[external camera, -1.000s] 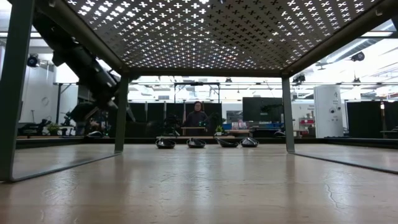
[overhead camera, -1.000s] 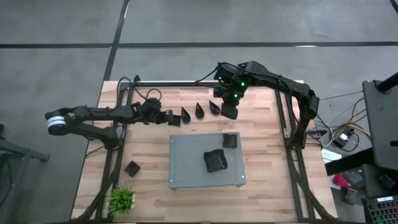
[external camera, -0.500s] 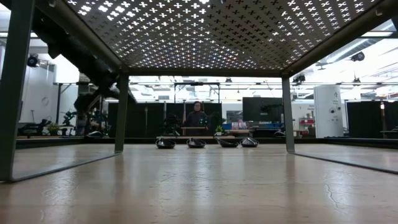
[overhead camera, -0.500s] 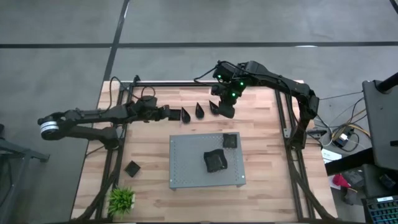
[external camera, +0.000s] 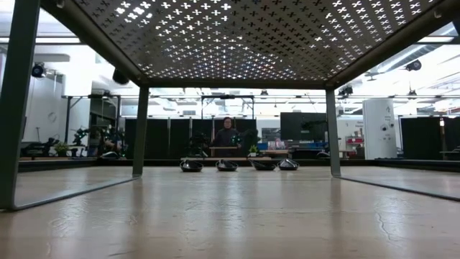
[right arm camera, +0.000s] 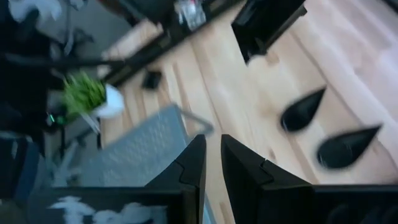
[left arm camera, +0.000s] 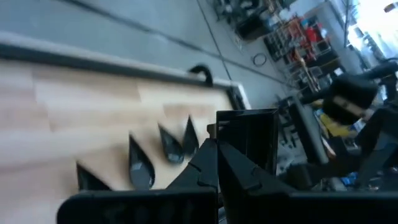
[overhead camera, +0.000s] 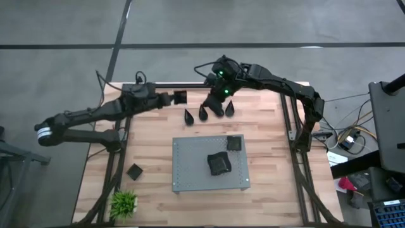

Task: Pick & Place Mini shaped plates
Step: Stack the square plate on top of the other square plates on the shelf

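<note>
Two mini shaped plates already sit on the grey perforated board [overhead camera: 190,180]: a square plate [overhead camera: 234,144] at its far right corner and a darker one [overhead camera: 219,164] near its middle (its shape is hard to read from above). Four teardrop plates remain on the bare wood just beyond the board's far edge: one [overhead camera: 188,117] on the left, one [overhead camera: 203,114] beside it, and two [overhead camera: 230,109] farther right. Another square plate [overhead camera: 134,171] lies well apart on the near left of the table [overhead camera: 272,196], not far from the small green plant [overhead camera: 124,202].

The left gripper [overhead camera: 175,98] is closed on a square plate [overhead camera: 180,97], held edge-up at the far side of the table. The right gripper [overhead camera: 216,105] hovers among the teardrop plates with its fingers [right arm camera: 193,163] nearly together and nothing visibly between them.

By this showing the job is partly done: two placed, one in hand, five waiting.
</note>
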Available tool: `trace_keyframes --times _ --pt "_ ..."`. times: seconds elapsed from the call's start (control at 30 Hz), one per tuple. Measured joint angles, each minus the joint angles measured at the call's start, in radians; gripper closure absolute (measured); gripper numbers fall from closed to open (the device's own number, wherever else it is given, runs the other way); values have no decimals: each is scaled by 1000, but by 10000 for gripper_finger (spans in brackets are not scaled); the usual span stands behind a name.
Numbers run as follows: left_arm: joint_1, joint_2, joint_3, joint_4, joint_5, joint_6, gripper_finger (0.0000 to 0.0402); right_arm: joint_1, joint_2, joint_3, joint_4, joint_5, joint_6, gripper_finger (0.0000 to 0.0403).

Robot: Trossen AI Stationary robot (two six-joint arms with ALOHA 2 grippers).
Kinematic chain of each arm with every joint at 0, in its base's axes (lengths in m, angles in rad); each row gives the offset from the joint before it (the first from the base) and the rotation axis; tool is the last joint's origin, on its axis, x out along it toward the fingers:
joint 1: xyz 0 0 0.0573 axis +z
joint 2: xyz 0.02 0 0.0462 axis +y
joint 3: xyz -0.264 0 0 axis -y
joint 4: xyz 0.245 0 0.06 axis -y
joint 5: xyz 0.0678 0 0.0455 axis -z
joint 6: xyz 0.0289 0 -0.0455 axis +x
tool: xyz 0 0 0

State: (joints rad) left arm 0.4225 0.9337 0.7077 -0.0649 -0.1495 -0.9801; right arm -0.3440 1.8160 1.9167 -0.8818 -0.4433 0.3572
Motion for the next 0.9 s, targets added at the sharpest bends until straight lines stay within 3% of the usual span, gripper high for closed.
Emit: trace_keyframes --times 0.27,0.63,0.9 --pt "-9 2 168 -135 -174 181 401 4 0 6 164 38 45 355" --pt "-12 -3 290 -162 -311 376 402 20 -13 6 332 242 32 355" --pt "-13 -2 334 -162 -360 514 402 19 -14 5 399 264 34 355"
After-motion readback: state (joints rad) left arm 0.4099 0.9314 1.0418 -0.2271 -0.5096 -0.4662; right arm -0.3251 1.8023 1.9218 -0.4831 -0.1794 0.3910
